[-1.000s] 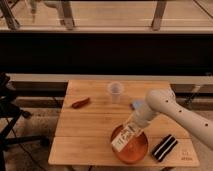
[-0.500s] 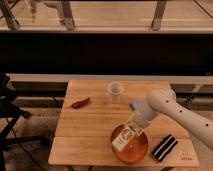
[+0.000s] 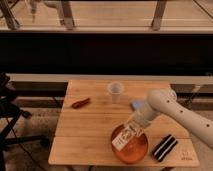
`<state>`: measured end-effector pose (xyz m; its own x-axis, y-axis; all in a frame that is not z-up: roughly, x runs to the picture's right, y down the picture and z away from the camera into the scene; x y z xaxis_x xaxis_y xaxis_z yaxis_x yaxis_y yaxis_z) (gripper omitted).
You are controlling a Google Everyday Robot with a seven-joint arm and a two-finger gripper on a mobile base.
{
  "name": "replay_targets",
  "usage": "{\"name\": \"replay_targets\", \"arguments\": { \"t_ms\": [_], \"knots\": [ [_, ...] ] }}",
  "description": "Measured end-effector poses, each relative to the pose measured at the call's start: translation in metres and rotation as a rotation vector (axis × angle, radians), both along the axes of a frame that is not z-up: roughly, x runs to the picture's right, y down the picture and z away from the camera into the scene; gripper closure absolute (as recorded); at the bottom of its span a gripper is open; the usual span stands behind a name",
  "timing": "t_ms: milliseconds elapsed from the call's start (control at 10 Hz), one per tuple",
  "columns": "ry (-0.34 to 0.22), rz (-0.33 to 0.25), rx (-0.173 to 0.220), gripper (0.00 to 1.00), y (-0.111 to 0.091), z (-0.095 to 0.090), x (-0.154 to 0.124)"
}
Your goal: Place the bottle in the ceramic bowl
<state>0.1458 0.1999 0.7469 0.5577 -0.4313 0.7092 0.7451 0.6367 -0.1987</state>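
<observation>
Two containers sit on the wooden table (image 3: 90,131): a ceramic bowl (image 3: 131,146) and a clear plastic cup (image 3: 115,90). The ceramic bowl is wide, shallow and glossy orange, and it stands near the table's front edge, right of centre. The bottle (image 3: 125,136) lies inside it, tilted, with its pale printed label facing up and its lower end low in the bowl toward the left rim. Its upper end points up and to the right, where it meets the gripper (image 3: 136,123). Nothing else can be made out in the bowl.

The gripper hangs just above the bowl's back rim, at the end of the white arm (image 3: 172,110) that reaches in from the right. Its fingers are at the bottle's upper end, but whether they are clamped on it or parted cannot be told from this view.

The clear plastic cup stands upright near the table's back edge, well apart from the bowl, and its contents cannot be made out. A small reddish-brown object (image 3: 80,103) lies on the left part of the table. A flat black-and-white striped item (image 3: 164,147) rests just beside the bowl on its right. A small bluish thing (image 3: 137,105) shows behind the arm.
</observation>
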Motion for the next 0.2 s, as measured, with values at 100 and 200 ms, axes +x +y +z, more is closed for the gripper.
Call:
{"name": "replay_targets", "arguments": {
  "t_ms": [100, 200],
  "knots": [
    [0.0, -0.001, 0.001, 0.39, 0.0002, 0.0002, 0.0005],
    [0.001, -0.002, 0.002, 0.35, 0.0001, 0.0005, 0.0018]
  ]
}}
